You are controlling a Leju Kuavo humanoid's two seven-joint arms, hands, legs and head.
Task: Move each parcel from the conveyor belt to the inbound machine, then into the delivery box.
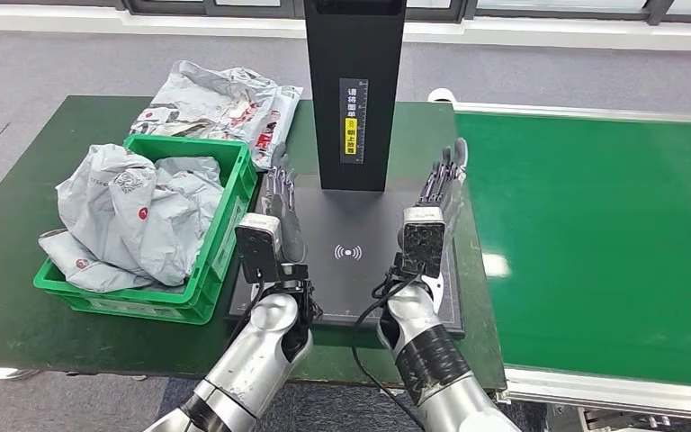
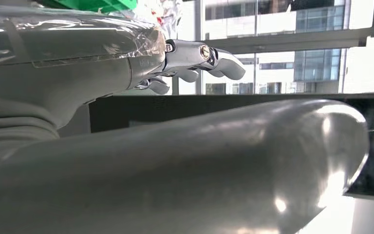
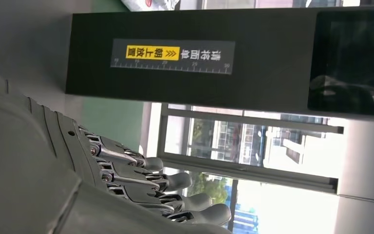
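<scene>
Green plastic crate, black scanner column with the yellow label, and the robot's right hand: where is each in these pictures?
Green plastic crate [image 1: 230, 209]: head view, on its right side wall.
Black scanner column [image 1: 354, 54]: head view, on its front face above the label.
Right hand [image 1: 434, 211]: head view, on the hand's back.

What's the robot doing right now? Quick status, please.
Left hand, right hand: open, empty, over the scanner plate. Grey parcels fill the green box. Belt bare.
</scene>
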